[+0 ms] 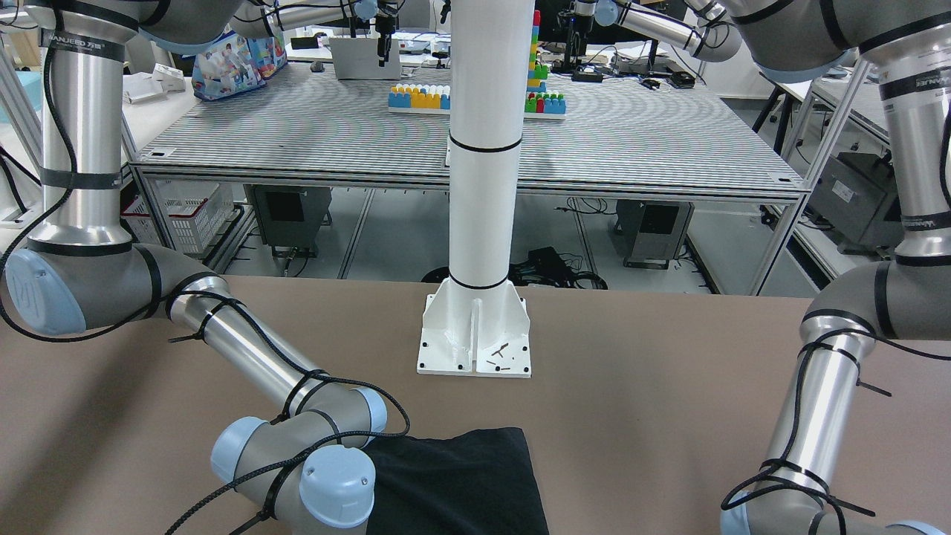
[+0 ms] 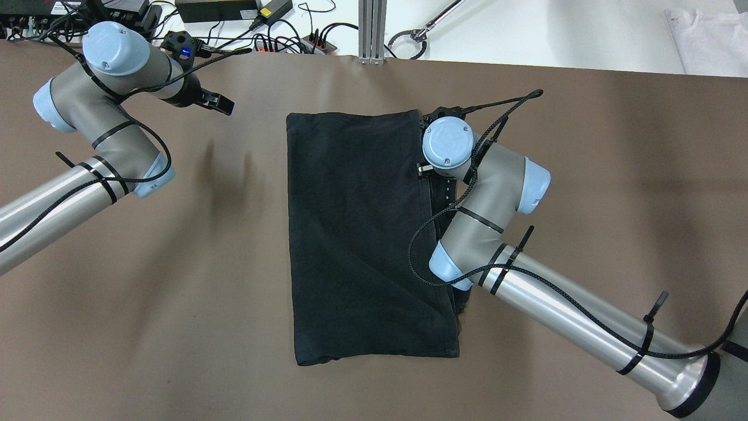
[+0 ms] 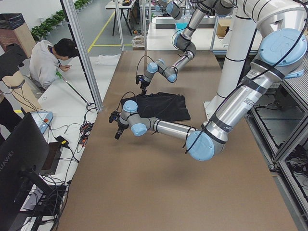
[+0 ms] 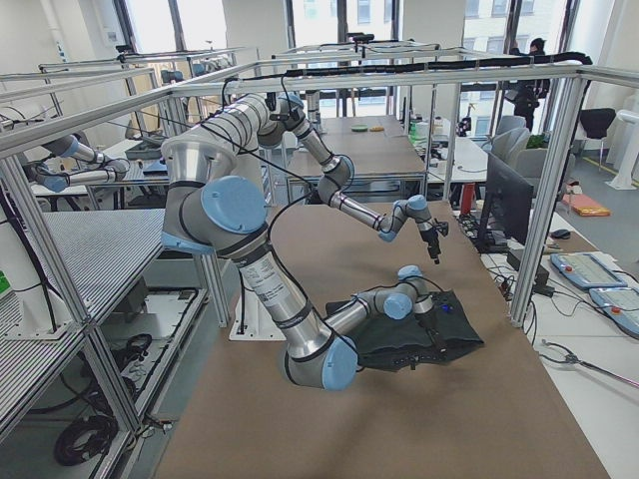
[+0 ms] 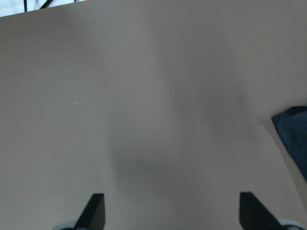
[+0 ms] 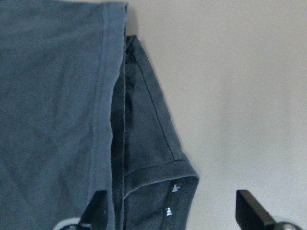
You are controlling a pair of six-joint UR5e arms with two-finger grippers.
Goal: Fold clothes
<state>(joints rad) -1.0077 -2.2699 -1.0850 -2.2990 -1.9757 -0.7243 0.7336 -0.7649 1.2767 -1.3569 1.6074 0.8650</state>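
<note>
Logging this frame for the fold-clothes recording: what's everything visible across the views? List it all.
black garment: one, black, folded into a long rectangle at the table's middle.
table: one, brown, under the garment and both arms.
pillar: one, white, on a bolted base plate at the robot's edge of the table.
building blocks: a cluster, multicoloured, on the striped bench behind the robot.
white cloth: one, white, beyond the table's far right corner.
cables: several, black, past the table's far edge.
person: one, grey top, seated beyond the far edge.
left gripper: one, black, open over bare table left of the garment.
right gripper: one, black, open above the garment's right hemmed edge.
</note>
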